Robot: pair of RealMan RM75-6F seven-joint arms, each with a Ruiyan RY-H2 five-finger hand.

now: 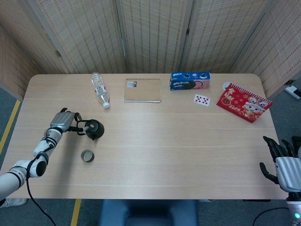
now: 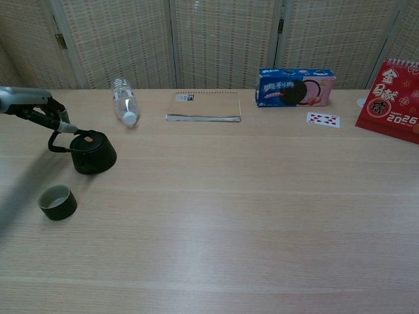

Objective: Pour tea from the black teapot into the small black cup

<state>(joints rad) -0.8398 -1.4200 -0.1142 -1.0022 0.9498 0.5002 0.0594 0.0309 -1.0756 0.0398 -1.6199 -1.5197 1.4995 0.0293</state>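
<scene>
The black teapot [image 1: 94, 129] [image 2: 95, 154] stands on the table at the left, its wire handle tilted toward my left hand [image 1: 63, 121] [image 2: 29, 101]. That hand's fingertips [image 2: 60, 125] touch the handle from the left, and the pot still rests on the table. The small black cup [image 1: 87, 156] [image 2: 57, 201] stands upright a little nearer the front edge, apart from the pot. My right hand [image 1: 284, 165] hangs off the table's near right corner with its fingers spread and nothing in it; the chest view does not show it.
A clear water bottle [image 1: 99, 89] lies behind the teapot. Along the back are a notebook [image 1: 142, 90], a blue cookie box [image 1: 189, 81], a playing card [image 1: 201, 100] and a red calendar [image 1: 243, 102].
</scene>
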